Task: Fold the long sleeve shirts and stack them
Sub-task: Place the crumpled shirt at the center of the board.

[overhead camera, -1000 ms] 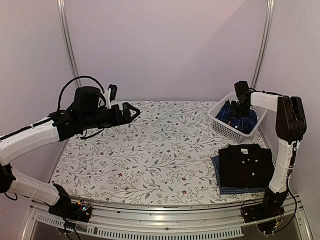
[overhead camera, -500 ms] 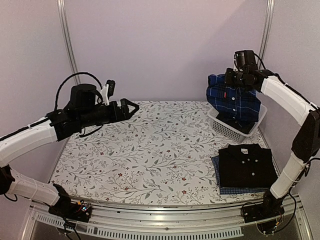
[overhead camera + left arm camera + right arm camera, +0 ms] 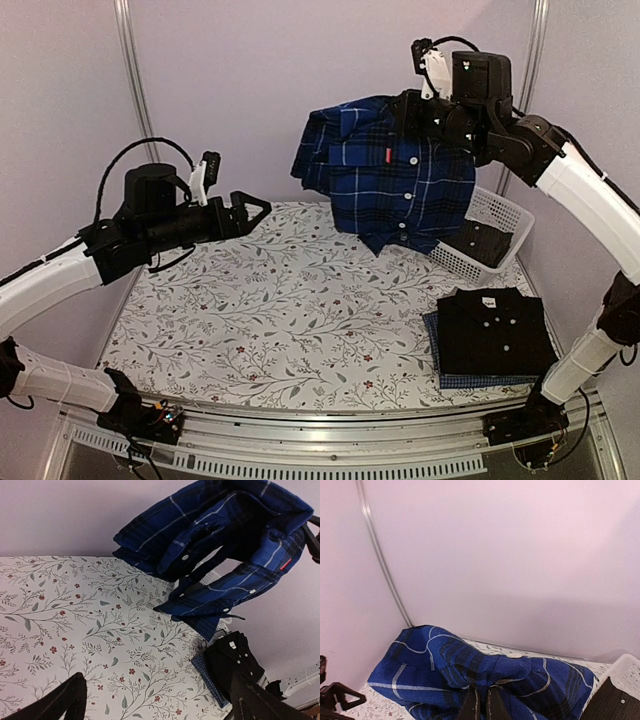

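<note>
You've got the plaid shirt [image 3: 400, 190] hoisted above the surface.
Your right end effector [image 3: 481, 701] is pinched tight on its cloth; your left end effector [image 3: 258, 210] is spread wide, empty. The red tag [image 3: 286, 565] is unreadable.

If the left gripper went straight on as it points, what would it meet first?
Likely the plaid shirt hanging from the right gripper; the left gripper aims at its lower part, though depth is unclear.

Plain pale lilac walls [image 3: 330, 60] on three sides; metal posts [image 3: 137, 90] in rear corners. Table [image 3: 290, 310] with floral-print cover; metal rail [image 3: 330, 432] along near edge. Even, soft light.
</note>
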Tool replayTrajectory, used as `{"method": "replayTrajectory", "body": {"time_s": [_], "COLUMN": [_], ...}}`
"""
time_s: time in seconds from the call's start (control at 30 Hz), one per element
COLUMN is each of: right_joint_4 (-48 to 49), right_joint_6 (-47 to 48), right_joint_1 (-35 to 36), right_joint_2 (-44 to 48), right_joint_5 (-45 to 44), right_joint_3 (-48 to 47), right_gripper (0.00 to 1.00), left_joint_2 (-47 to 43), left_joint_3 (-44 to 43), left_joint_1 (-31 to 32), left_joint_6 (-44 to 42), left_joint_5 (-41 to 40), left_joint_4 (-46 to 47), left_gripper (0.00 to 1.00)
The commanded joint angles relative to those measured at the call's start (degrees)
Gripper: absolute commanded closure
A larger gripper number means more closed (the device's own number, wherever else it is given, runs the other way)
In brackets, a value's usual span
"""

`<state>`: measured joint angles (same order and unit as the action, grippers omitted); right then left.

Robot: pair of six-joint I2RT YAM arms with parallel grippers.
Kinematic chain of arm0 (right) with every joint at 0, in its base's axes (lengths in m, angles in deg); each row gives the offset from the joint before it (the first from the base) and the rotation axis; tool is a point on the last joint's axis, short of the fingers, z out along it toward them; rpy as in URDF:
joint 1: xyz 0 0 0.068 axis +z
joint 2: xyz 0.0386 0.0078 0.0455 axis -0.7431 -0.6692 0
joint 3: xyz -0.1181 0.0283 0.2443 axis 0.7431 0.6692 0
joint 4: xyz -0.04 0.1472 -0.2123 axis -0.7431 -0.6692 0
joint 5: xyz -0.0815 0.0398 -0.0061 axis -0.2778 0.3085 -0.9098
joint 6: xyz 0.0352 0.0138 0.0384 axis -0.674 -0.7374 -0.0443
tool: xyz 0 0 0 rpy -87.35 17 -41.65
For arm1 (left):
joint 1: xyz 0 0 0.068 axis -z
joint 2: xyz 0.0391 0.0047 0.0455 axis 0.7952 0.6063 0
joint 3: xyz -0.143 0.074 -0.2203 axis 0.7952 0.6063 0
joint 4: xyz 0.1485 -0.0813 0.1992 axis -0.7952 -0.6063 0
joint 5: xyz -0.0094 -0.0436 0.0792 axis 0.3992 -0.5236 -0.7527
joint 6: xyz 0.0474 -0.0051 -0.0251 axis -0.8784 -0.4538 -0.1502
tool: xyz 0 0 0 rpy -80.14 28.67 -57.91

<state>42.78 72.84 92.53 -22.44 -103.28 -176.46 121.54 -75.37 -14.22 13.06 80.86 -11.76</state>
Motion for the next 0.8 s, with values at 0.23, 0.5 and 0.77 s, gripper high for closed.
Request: {"method": "replayTrajectory", "body": {"time_s": [0.23,0.5,0.77], "right_joint_4": [8.63,9.66,5.78], "right_joint_6": [0.1,-11.11,-6.86], "right_joint_1": [5.54,-1.91,0.98], "right_joint_2": [-8.62,-15.73,-9.53], "right_joint_5": [5.74,17.38,14.16], "right_joint_3": [-3.1,13.52,26.62], "right_gripper": [1.0,0.5,0.22], "left_joint_2": [-4.1,-3.65,0.36], "left_joint_3": [-0.32,2.44,10.24], "left_joint_1": [-1.61,-3.12,-3.48], "left_joint_6": [-3.49,-3.17,0.4], "left_joint_5": [-0.58,1.96,8.06], "left_joint_4": [-5.65,-9.7,-5.63], "left_gripper": [0.0,0.0,0.0]}}
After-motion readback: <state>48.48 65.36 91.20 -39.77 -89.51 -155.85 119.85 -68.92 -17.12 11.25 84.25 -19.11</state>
